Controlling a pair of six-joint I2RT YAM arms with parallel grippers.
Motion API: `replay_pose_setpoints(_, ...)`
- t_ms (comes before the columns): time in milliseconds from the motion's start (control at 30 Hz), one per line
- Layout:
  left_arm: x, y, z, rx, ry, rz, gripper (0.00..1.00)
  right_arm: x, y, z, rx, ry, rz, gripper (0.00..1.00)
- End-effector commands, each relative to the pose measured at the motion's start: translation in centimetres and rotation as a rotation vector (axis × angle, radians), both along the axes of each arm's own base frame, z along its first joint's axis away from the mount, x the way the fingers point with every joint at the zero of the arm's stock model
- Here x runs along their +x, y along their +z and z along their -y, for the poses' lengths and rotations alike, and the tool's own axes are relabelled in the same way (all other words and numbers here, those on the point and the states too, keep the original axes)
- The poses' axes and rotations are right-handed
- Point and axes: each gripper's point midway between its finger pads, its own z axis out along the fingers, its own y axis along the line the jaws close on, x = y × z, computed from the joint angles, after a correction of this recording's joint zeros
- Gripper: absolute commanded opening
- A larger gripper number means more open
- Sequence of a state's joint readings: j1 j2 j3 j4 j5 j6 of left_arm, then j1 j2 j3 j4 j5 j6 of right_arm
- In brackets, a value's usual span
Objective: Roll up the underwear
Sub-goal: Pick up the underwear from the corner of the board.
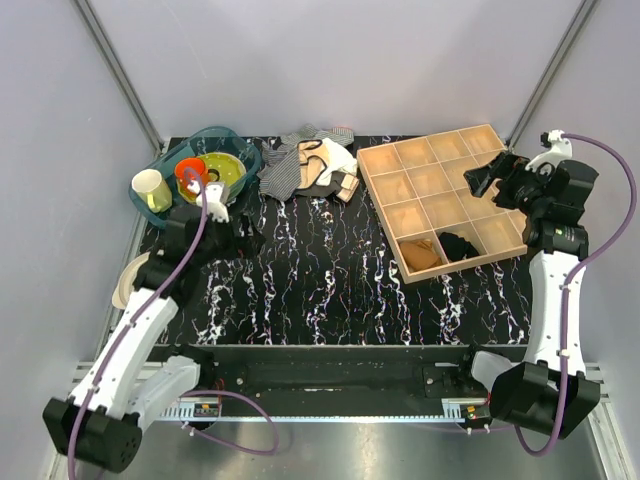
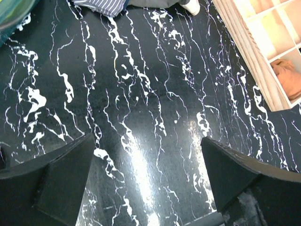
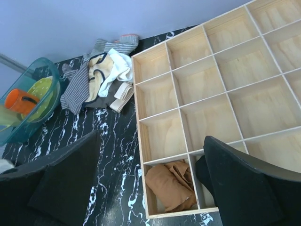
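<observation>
The grey-and-white pinstriped underwear (image 1: 281, 173) lies crumpled at the back middle of the black marble table, partly under a beige-and-white garment with black trim (image 1: 326, 160). It also shows in the right wrist view (image 3: 75, 92), and its edge shows in the left wrist view (image 2: 106, 5). My left gripper (image 1: 243, 237) is open and empty over bare table in front of the pile (image 2: 146, 174). My right gripper (image 1: 486, 178) is open and empty above the wooden tray (image 3: 150, 174). The red mark does not show.
The wooden compartment tray (image 1: 374, 195) stands at the back right, with a tan rolled piece (image 1: 422, 254) and a black one (image 1: 460, 243) in its front cells. A teal basin (image 1: 243, 150) with an orange cup (image 1: 190, 170) and a pale cup (image 1: 152, 190) sits at the back left.
</observation>
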State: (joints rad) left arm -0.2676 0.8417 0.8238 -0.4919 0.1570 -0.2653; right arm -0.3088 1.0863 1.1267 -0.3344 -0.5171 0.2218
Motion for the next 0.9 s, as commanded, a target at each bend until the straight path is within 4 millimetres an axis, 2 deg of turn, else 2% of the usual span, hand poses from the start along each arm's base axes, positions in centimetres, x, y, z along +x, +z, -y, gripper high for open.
replay_pose_setpoints(0, 4.0, 4.3, 0.7, -0.012, 0.007, 0.126, 0.99, 0.4, 2.0, -2.4, 0.034, 0.162, 0.082, 1.0)
replay_pose_setpoints(33, 5.4, 2.9, 0.8, 0.01, 0.013, 0.079, 0.99, -0.8, 1.7, -5.1, 0.072, 0.35, 0.094, 1.0)
replay_pose_setpoints(67, 6.6, 4.0, 1.1, 0.003, 0.014, 0.094, 0.99, -1.3, 1.0, -6.4, 0.091, 0.471, 0.099, 1.0)
replay_pose_setpoints(100, 7.7, 3.9, 1.4, 0.007, 0.011, 0.076, 0.99, -1.8, 1.4, -7.7, 0.072, 0.594, 0.169, 1.0)
replay_pose_setpoints(133, 9.3, 2.0, 1.8, 0.024, 0.009, 0.015, 0.99, -2.6, 0.1, -9.0, 0.094, 0.687, 0.161, 1.0)
replay_pose_setpoints(167, 10.9, 3.3, 2.2, 0.021, 0.006, 0.026, 0.99, -2.5, -0.9, -10.4, 0.087, 0.731, 0.145, 1.0)
replay_pose_setpoints(200, 12.0, 2.9, 2.5, 0.03, 0.001, 0.008, 0.97, -2.9, -2.7, -11.1, 0.046, 0.77, 0.109, 1.0)
replay_pose_setpoints(233, 13.1, 2.5, 2.6, 0.046, 0.003, -0.007, 0.97, -2.2, -2.9, -11.1, -0.025, 0.747, 0.101, 1.0)
replay_pose_setpoints(267, 14.7, -0.5, 3.0, 0.076, -0.005, -0.094, 0.96, -2.2, -4.0, -12.1, -0.052, 0.773, 0.067, 1.0)
replay_pose_setpoints(300, 16.5, 1.1, 3.4, 0.08, -0.01, -0.065, 0.95, -2.2, -4.7, -12.0, -0.075, 0.771, 0.045, 1.0)
replay_pose_setpoints(333, 17.9, 0.5, 3.6, 0.107, -0.016, -0.083, 0.91, -2.0, -5.1, -11.8, -0.083, 0.757, 0.034, 1.0)
replay_pose_setpoints(367, 18.9, -3.0, 3.7, 0.145, -0.022, -0.178, 0.89, -2.1, -5.5, -11.7, -0.085, 0.757, 0.022, 1.0)
replay_pose_setpoints(400, 20.9, -1.7, 4.0, 0.153, -0.02, -0.149, 0.87, -2.1, -5.7, -11.7, -0.101, 0.762, 0.025, 1.0)
replay_pose_setpoints(433, 21.9, -2.4, 3.7, 0.187, -0.008, -0.164, 0.83, -2.0, -6.1, -11.6, -0.107, 0.759, 0.016, 1.0)
replay_pose_setpoints(467, 22.6, -6.1, 3.5, 0.228, -0.006, -0.249, 0.8, -2.2, -6.3, -11.5, -0.109, 0.758, 0.004, 0.99)
replay_pose_setpoints(500, 23.6, -6.4, 3.4, 0.247, -0.001, -0.254, 0.77, -2.2, -6.4, -11.4, -0.123, 0.762, 0.009, 1.0)
replay_pose_setpoints(533, 24.9, -5.5, 2.8, 0.287, 0.022, -0.24, 0.74, -2.2, -6.6, -11.4, -0.124, 0.761, 0.002, 1.0)
replay_pose_setpoints(567, 25.8, -6.1, 2.7, 0.308, 0.024, -0.25, 0.72, -2.3, -6.6, -11.3, -0.125, 0.762, -0.001, 1.0)
replay_pose_setpoints(600, 26.5, -8.5, 2.9, 0.328, 0.012, -0.293, 0.71, -2.3, -6.7, -11.3, -0.129, 0.765, 0.001, 1.0)
replay_pose_setpoints(633, 27.9, -7.6, 2.3, 0.368, 0.039, -0.262, 0.69, -2.3, -6.6, -11.4, -0.128, 0.77, 0.003, 1.0)
replay_pose_setpoints(667, 28.5, -8.0, 2.2, 0.381, 0.041, -0.263, 0.69, -2.3, -6.8, -11.4, -0.125, 0.772, -0.003, 1.0)
replay_pose_setpoints(700, 28.9, -9.9, 2.4, 0.397, 0.03, -0.289, 0.69, -2.3, -6.8, -11.4, -0.125, 0.775, -0.005, 1.0)
replay_pose_setpoints(767, 30.4, -9.4, 2.5, 0.412, 0.024, -0.249, 0.68, -2.3, -7.4, -11.4, -0.116, 0.78, -0.027, 1.0)
replay_pose_setpoints(800, 30.9, -9.7, 2.5, 0.418, 0.024, -0.244, 0.68, -2.3, -7.5, -11.4, -0.118, 0.783, -0.029, 1.0)
replay_pose_setpoints(833, 31.3, -10.8, 2.3, 0.435, 0.033, -0.254, 0.68, -2.1, -7.8, -11.4, -0.11, 0.785, -0.04, 1.0)
replay_pose_setpoints(867, 31.8, -10.6, 2.5, 0.429, 0.031, -0.239, 0.67, -2.2, -8.0, -11.4, -0.104, 0.787, -0.05, 1.0)
